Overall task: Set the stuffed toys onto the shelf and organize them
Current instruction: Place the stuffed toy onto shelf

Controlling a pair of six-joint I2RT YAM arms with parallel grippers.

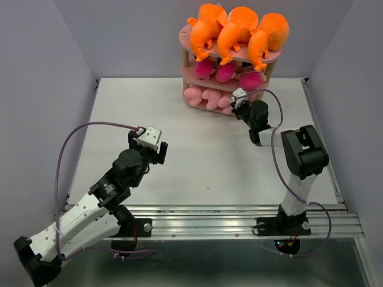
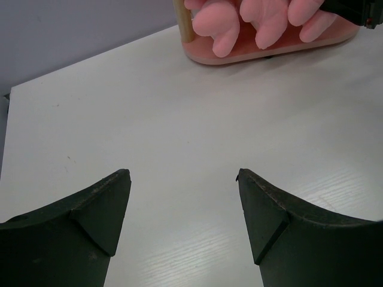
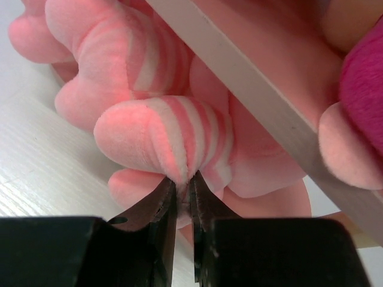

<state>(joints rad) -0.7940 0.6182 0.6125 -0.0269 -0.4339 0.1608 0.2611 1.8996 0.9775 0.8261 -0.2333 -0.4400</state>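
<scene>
While pinching pig (image 3: 161,134) narrowly with right gripper (image 3: 182,185), dead ahead on bottom tier of shelf (image 2: 287,51). Left gripper (image 2: 182,176) wide, empty, well apart.

The pink three-tier shelf (image 1: 187,60) stands at the far side of the table (image 1: 179,155). It carries three orange monsters (image 1: 238,30) piled on top, magenta dolls (image 1: 225,72) in the middle and pale pink striped pigs (image 1: 209,95) at the bottom. One pig (image 3: 173,140) is pinched in the right gripper (image 3: 183,185) jaws.
</scene>
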